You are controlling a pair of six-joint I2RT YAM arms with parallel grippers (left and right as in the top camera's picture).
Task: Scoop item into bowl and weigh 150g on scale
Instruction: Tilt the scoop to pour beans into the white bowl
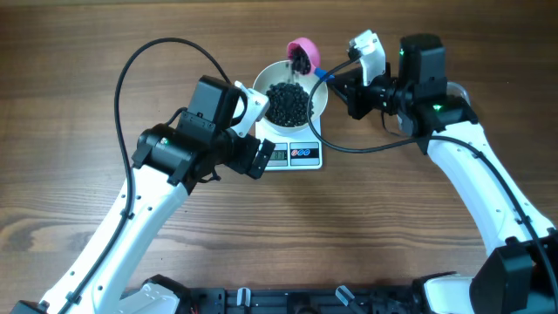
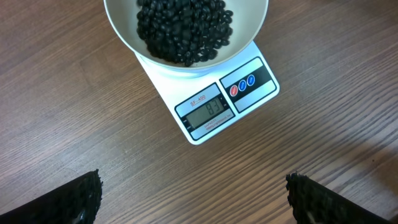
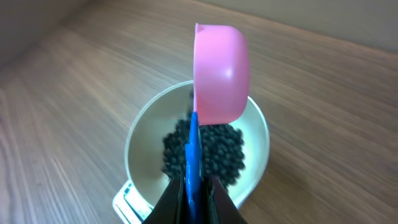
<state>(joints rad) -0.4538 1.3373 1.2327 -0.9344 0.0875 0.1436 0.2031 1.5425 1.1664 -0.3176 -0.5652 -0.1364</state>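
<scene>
Entry for one moment; all positions are taken from the scale (image 2: pixel 214 93).

**Nearest you:** The left gripper (image 2: pixel 199 199) hangs over bare table (image 2: pixel 74 112) on the near side of the scale, just short of its front edge. Its jaws are spread wide with nothing between them. Only the two black fingertips (image 2: pixel 81 199) show, at the bottom corners of its wrist view. It touches neither scale nor bowl.

**Scale:** It is flat and white, lying on the wood. Its display (image 2: pixel 206 111) faces the left gripper. The digits look like 83 but are small, so treat that as a rough read. One red and two blue buttons (image 2: pixel 242 84) sit beside the display on the same front strip.

**On the scale:** The white bowl (image 1: pixel 266 83) rests on the platform and covers most of it. The black beans (image 2: pixel 183 28) lie heaped in the bowl's bottom, and the walls above the heap are bare.

**Beyond the scale:** The pink scoop (image 1: pixel 302 52) is over the bowl's far rim, tipped on its side. From overhead you can see dark beans in its mouth. You cannot tell whether it touches the rim. Its blue handle (image 3: pixel 193 155) runs to the right gripper (image 3: pixel 194 202), off the scale's far right corner. That gripper's jaws are clamped tight on the handle.
</scene>
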